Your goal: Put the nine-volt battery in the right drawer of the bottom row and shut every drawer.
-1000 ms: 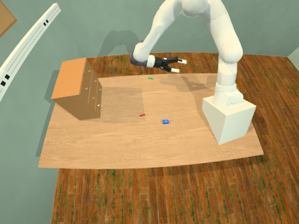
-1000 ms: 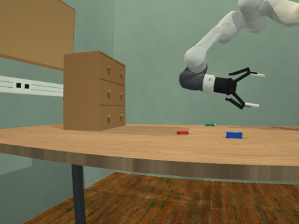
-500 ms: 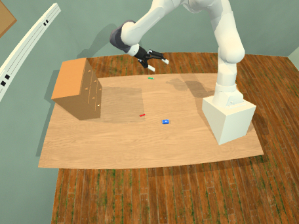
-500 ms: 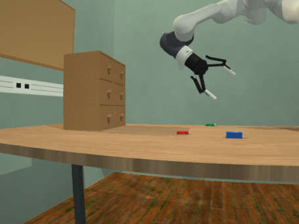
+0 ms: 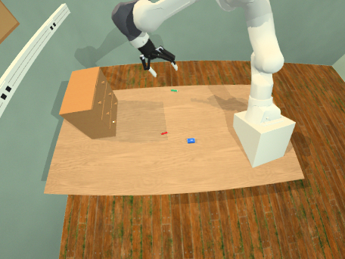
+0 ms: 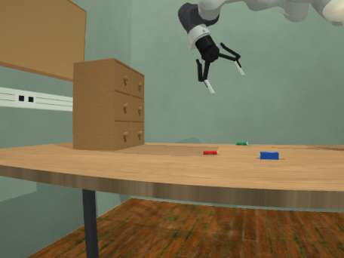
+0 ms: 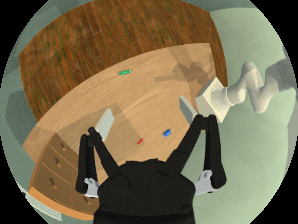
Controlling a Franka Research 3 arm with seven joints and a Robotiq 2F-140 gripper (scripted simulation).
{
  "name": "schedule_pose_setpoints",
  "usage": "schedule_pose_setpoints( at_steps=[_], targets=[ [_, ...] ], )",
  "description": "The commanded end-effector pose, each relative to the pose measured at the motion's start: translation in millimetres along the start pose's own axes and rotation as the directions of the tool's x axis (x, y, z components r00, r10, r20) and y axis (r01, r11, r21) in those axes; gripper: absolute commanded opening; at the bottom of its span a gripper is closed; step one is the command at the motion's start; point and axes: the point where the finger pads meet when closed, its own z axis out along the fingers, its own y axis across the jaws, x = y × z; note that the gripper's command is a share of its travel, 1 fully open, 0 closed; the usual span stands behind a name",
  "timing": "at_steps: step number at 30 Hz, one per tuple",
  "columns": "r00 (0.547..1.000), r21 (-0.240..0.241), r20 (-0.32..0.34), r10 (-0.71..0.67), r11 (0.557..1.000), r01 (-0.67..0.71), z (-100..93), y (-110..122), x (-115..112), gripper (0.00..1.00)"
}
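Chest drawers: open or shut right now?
All six shut: in the exterior view the fronts of the chest lie flush, none sticking out.

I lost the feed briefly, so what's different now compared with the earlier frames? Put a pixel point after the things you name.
The arm has swung its hand (image 5: 166, 71) (image 6: 228, 83) (image 7: 144, 108) toward the chest (image 5: 79, 92) (image 6: 93, 105) (image 7: 50, 175) and tipped the fingers downward. The hand is open, nothing taken or let go. The chest, its shut drawers, the blue battery (image 5: 191, 141) (image 6: 269, 155) (image 7: 166, 133), and the red and green cells stayed put.
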Motion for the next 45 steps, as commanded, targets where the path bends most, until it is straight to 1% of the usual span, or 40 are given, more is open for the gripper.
schedule_pose_setpoints(
  at_steps=[1,8,12,15,17,23,29,32,45],
  targets=[
    [0.999,0.073,0.009,-0.052,0.996,0.051,-18.1,-17.9,-5.8,1.00],
    [0.995,0.237,0.018,-0.103,0.967,0.096,-82.8,-35.8,-22.1,1.00],
    [0.992,0.311,0.019,-0.127,0.944,0.115,-114.6,-41.1,-29.7,1.00],
    [0.990,0.356,0.018,-0.142,0.926,0.126,-134.8,-43.4,-34.3,1.00],
    [0.990,0.356,0.018,-0.142,0.926,0.126,-134.8,-43.4,-34.3,1.00],
    [0.986,0.419,0.015,-0.163,0.897,0.142,-164.6,-45.3,-41.0,1.00],
    [0.985,0.451,0.013,-0.174,0.880,0.149,-180.3,-45.6,-44.4,1.00],
    [0.984,0.458,0.013,-0.177,0.876,0.151,-183.7,-45.6,-45.1,1.00],
    [0.984,0.461,0.013,-0.178,0.874,0.152,-185.2,-45.6,-45.4,1.00]
  ],
)
